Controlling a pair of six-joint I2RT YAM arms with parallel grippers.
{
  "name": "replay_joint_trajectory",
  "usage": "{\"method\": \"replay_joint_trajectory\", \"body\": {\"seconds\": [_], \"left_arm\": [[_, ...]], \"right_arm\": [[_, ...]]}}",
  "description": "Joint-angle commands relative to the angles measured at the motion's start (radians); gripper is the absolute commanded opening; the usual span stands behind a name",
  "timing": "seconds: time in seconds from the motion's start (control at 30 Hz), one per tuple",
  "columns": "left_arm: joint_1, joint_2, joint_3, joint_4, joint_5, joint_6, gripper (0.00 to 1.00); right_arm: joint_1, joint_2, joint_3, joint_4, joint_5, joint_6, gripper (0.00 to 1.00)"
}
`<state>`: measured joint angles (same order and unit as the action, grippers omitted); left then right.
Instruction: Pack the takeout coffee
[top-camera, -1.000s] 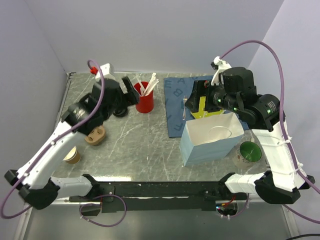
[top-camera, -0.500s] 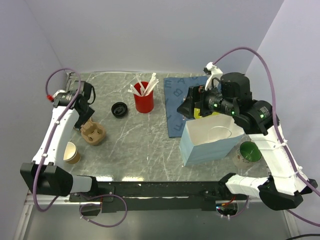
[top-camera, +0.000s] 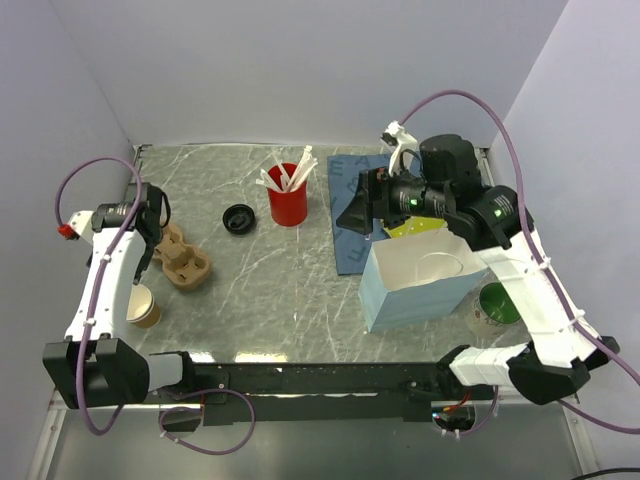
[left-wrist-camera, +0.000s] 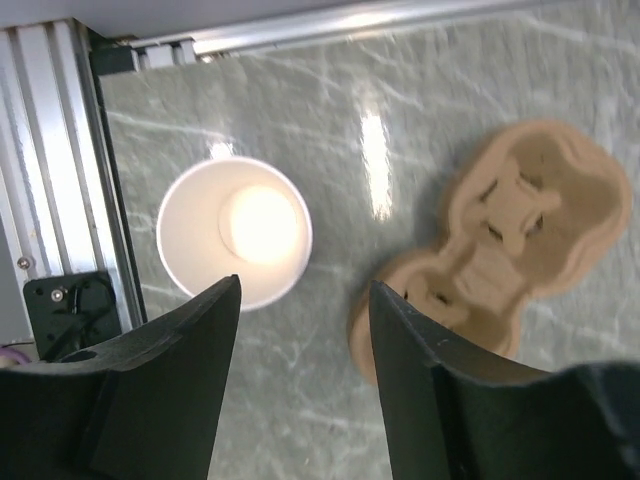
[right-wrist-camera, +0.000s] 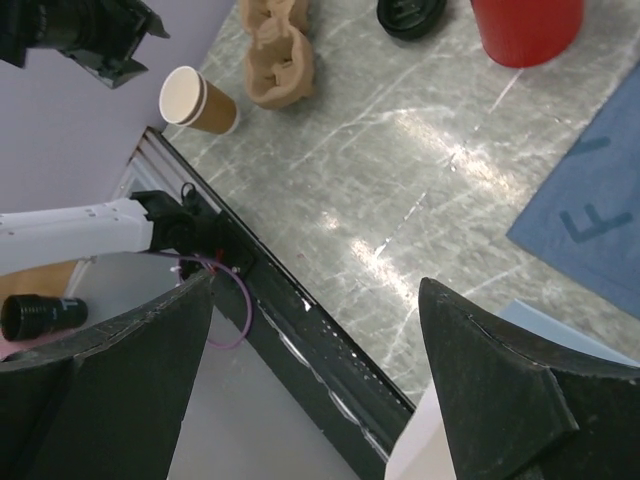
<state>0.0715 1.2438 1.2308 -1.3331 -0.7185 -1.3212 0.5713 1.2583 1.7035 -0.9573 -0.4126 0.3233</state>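
**While the takeout coffee (top-camera: 239, 218) stands unpacked, I hold nothing**

Because my left gripper (left-wrist-camera: 303, 290) hangs at the far left of the table (top-camera: 270, 290), jaws partly spread with nothing between them, it looks down on the lidless paper cup (left-wrist-camera: 235, 232) and the moulded cup carrier (left-wrist-camera: 500, 240), the things I must pack. That cup stands close to the table's left rail, so room is tight on that side. Right of the carrier and apart from it, a loose black lid lies alone, with no cup under it. Bare table lies all round it, which I judge leaves an easy approach from overhead. The red cup (top-camera: 288, 205) of white utensils is its near neighbour on the right, something to steer clear of. Over the blue mat (top-camera: 345, 255) my right gripper (right-wrist-camera: 315, 283) hovers high, jaws wide and empty. Just beside it stands the open white bag (top-camera: 410, 295), its mouth upward, presumably to receive the coffee. A green-topped tub (top-camera: 497, 303) sits at the bag's right.
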Motion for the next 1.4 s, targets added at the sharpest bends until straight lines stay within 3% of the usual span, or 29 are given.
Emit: {"method": "replay_joint_trajectory", "body": {"seconds": [0.0,0.17,0.3,0.57,0.97,1.23,1.37], "left_arm": [[0.054,-0.015,-0.052,0.069,-0.066,-0.026,0.58],[0.09,-0.004,-0.111,0.144,-0.019,0.002,0.54],[0.097,0.019,-0.154,0.189,-0.01,0.013,0.56],[0.103,0.111,-0.16,0.199,0.07,0.022,0.52],[0.105,0.106,-0.2,0.201,0.083,0.02,0.34],[0.105,0.088,-0.194,0.176,0.068,0.019,0.04],[0.105,0.097,-0.18,0.152,0.059,0.019,0.06]], "right_arm": [[-0.005,0.045,0.082,-0.043,-0.049,-0.004,0.89],[-0.004,0.095,0.143,-0.069,-0.069,0.013,0.87],[-0.002,0.116,0.173,-0.07,-0.083,0.037,0.84],[-0.004,0.116,0.18,-0.058,-0.1,0.076,0.82],[-0.004,0.089,0.143,-0.055,-0.086,0.08,0.82],[-0.004,0.079,0.122,-0.043,-0.094,0.088,0.81],[-0.004,0.079,0.117,-0.044,-0.095,0.088,0.81]]}}
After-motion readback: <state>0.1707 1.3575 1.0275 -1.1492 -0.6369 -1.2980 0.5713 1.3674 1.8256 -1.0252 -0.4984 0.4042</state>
